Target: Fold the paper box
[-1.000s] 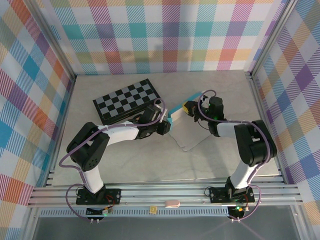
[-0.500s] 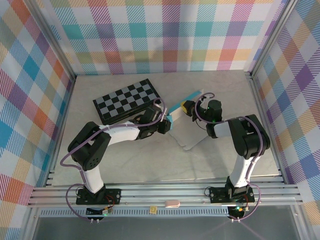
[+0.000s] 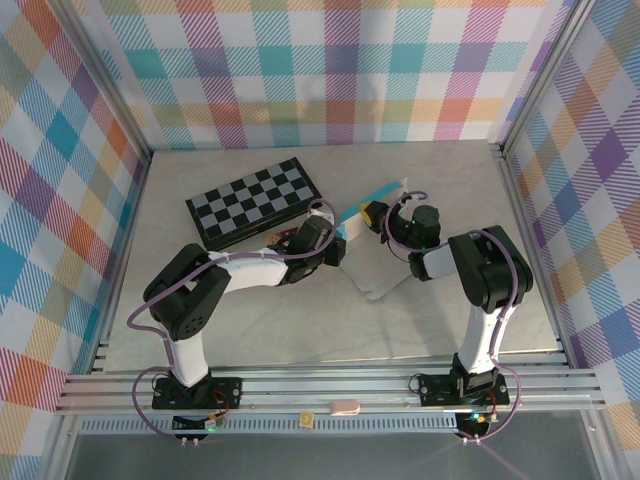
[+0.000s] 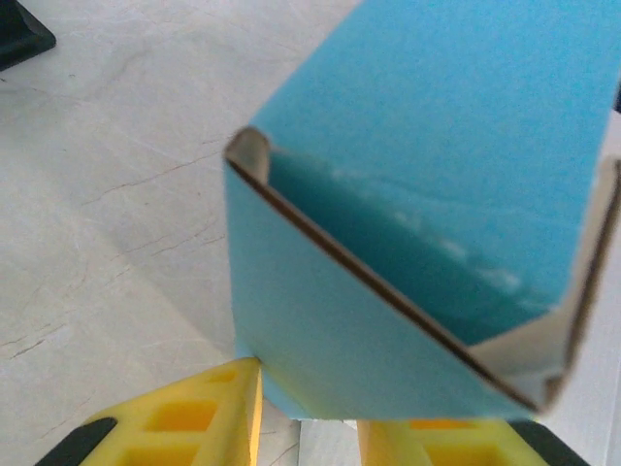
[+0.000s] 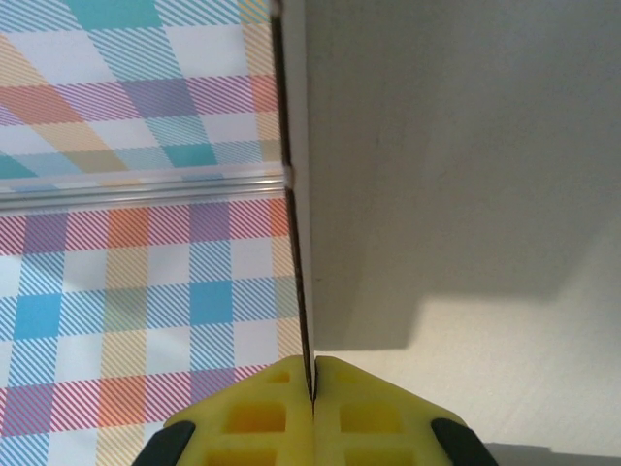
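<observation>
The checkered board (image 3: 255,200) lies flat at the far left of the table (image 3: 250,320), apart from the work and out of the way.

Right of it, the left gripper (image 4: 309,400) reaches in low to the near-left end of the paper box (image 3: 386,192). In the left wrist view a teal wall is turned up into a V-shaped corner, and that corner drops into the gap between the yellow fingers (image 4: 194,425). They stand partly apart. The left one touches the teal face, but I cannot tell whether the pair actually pinches the fold or only brackets it. My guess is that this arm is there to steady or press the crease.

The box sits mid-table, between the two arms. One teal wall is raised and runs away to the far right, and a white inner panel lies flat on the near side.

On the right, the right gripper (image 5: 312,381) has its fingers (image 5: 243,419) pressed fully together on the thin edge of an upright panel. Probably it holds that wall up so the other arm can work the corner against it.
</observation>
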Controlling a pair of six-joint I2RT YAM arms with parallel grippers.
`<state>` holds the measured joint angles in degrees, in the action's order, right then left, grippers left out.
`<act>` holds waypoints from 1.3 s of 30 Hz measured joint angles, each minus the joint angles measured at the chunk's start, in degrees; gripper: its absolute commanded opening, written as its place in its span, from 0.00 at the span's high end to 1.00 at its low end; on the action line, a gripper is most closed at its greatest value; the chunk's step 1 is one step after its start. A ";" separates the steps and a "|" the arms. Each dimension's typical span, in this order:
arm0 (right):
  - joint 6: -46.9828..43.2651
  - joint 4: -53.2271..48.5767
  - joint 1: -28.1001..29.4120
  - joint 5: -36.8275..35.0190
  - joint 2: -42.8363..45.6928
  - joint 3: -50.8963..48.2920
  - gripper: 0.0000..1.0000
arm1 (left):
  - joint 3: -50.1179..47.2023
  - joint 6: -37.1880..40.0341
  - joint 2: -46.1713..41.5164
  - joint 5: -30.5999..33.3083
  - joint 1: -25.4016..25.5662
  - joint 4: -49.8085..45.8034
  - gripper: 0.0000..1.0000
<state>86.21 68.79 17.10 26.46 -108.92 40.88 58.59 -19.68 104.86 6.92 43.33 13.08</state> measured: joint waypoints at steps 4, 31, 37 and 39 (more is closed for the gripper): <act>0.37 0.11 0.17 -1.33 0.00 0.00 1.00 | 1.07 -0.96 1.22 3.82 0.85 0.24 0.70; 1.86 -2.95 0.22 -7.85 1.95 0.26 1.00 | -0.33 1.16 8.46 11.52 1.20 19.67 0.97; 1.92 -4.72 0.22 -8.37 2.64 0.46 1.00 | 2.01 0.83 10.10 14.64 1.22 18.69 1.00; 2.08 -5.29 0.22 -8.48 2.64 0.68 1.00 | 2.80 0.83 10.25 15.65 1.46 17.42 1.00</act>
<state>88.29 63.51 17.32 17.98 -106.28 41.56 61.39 -18.85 115.11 22.57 44.80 30.50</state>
